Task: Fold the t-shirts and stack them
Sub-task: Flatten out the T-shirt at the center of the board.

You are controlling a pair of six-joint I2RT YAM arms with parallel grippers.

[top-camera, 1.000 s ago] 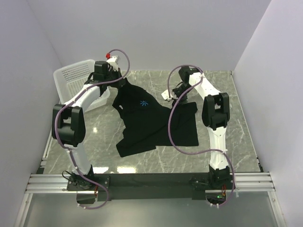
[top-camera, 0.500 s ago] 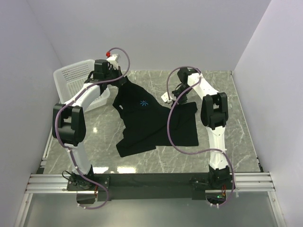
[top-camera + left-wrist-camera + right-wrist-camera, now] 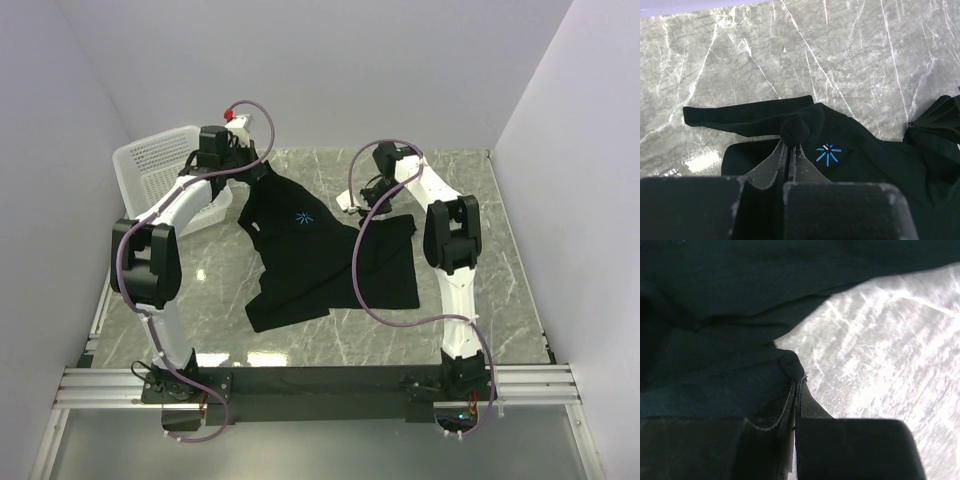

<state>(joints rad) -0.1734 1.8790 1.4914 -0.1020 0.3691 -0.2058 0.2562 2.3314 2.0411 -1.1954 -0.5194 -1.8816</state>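
A black t-shirt (image 3: 310,265) with a small blue starburst print (image 3: 303,218) lies rumpled across the marble table. My left gripper (image 3: 260,173) is shut on a bunch of fabric at the shirt's far left end. In the left wrist view the closed fingertips (image 3: 792,143) pinch a fold of the t-shirt (image 3: 880,160) just left of the starburst (image 3: 828,153). My right gripper (image 3: 362,197) is at the shirt's back edge, left of its right end. Seen from the right wrist, its jaws (image 3: 799,382) are shut on a rolled edge of the dark t-shirt (image 3: 715,315).
A white mesh basket (image 3: 158,165) lies tipped at the table's back left corner, beside the left arm. Bare marble (image 3: 890,350) shows to the right of the right gripper. White walls close the table in at the back and on both sides.
The right gripper has closed onto the shirt's edge and shifted slightly toward the back left. The left gripper has kept its grip and place.
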